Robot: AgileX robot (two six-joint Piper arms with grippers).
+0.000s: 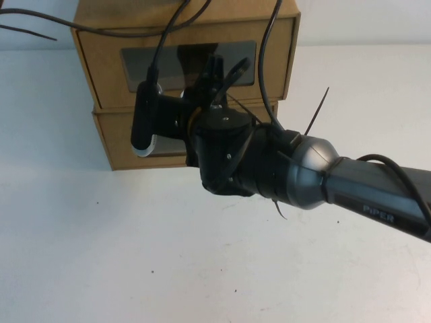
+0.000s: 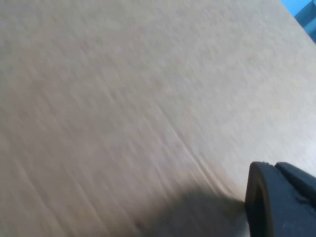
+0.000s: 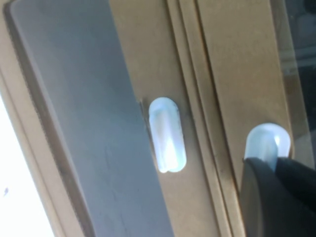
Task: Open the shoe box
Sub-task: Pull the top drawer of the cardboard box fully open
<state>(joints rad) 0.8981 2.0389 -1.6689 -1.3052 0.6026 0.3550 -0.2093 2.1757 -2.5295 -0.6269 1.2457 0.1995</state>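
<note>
Two brown cardboard shoe boxes stand stacked at the table's far side, the upper shoe box point(image 1: 101, 60) on the lower shoe box point(image 1: 121, 145). Each front has a dark window and a small white handle. My right gripper point(image 1: 219, 74) is pressed to the upper box's front below its window point(image 1: 151, 62). In the right wrist view, my right gripper point(image 3: 276, 170) is shut on the upper box's white handle point(image 3: 266, 138). The lower box's handle point(image 3: 167, 134) sits free beside its grey window point(image 3: 89, 123). My left gripper point(image 2: 279, 200) hovers close over a plain cardboard face point(image 2: 123, 98); it does not show in the high view.
The white table point(image 1: 135, 256) stretches in front of the boxes. My right arm point(image 1: 350, 185) crosses from the right and hides the middle of the lower box's front. Black cables point(image 1: 269, 54) hang over the upper box.
</note>
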